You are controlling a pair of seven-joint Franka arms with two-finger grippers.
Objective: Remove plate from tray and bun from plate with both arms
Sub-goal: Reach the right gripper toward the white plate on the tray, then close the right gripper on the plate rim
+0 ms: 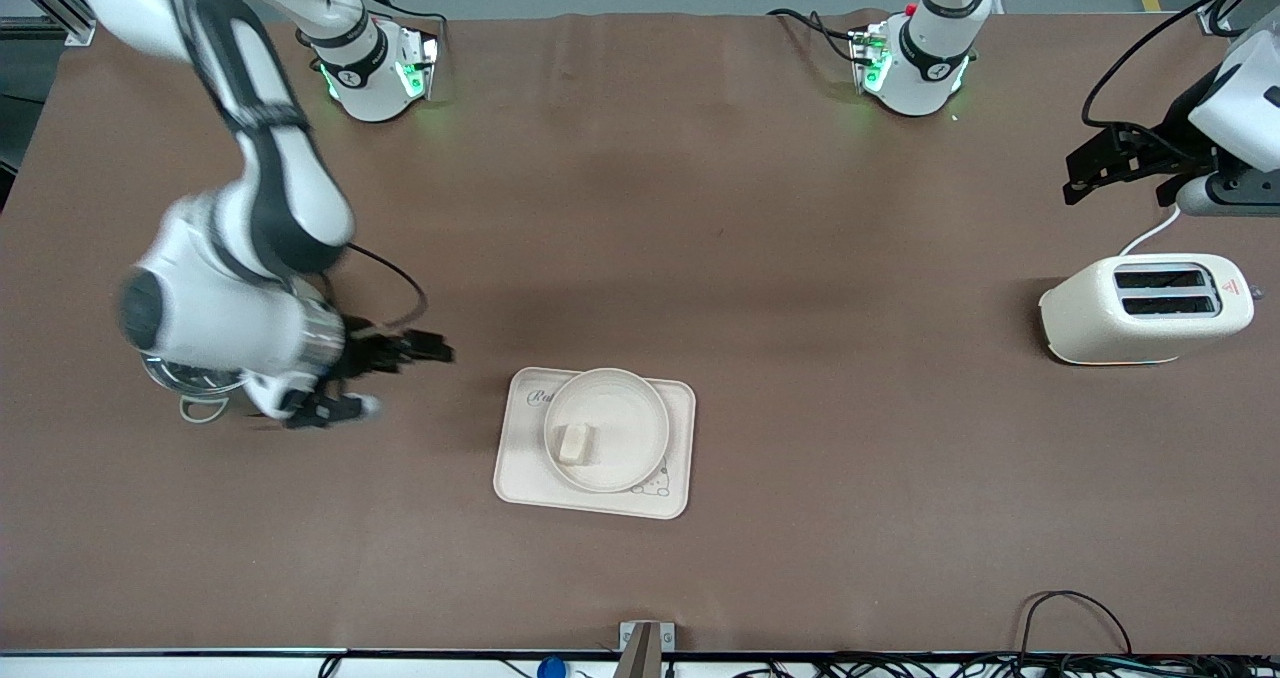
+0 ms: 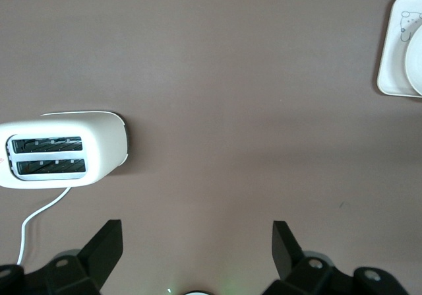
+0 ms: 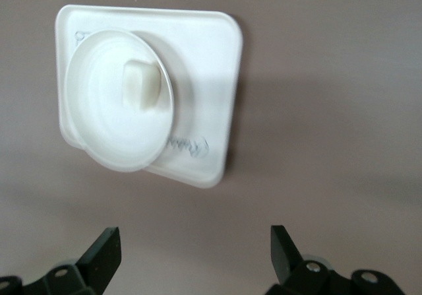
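Observation:
The round cream plate [image 1: 640, 408] lies on the rectangular cream tray [image 1: 520, 473] in the middle of the table. The bun [image 1: 575, 443] lies in the plate, toward the right arm's end. My right gripper [image 1: 385, 378] is open and empty, well above bare table beside the tray at the right arm's end. The right wrist view shows the plate [image 3: 99, 110], the bun [image 3: 140, 84], the tray [image 3: 211, 64] and the empty open gripper [image 3: 196, 249]. My left gripper [image 1: 1080, 173] is open and empty, up over the table at the left arm's end; its wrist view [image 2: 198, 242] shows nothing between its fingers.
A cream two-slot toaster [image 1: 1145, 308] stands at the left arm's end and also shows in the left wrist view [image 2: 59, 153], with a corner of the tray [image 2: 392, 64]. A silvery round object [image 1: 190, 383] lies partly hidden under the right arm. Cables run along the table's near edge.

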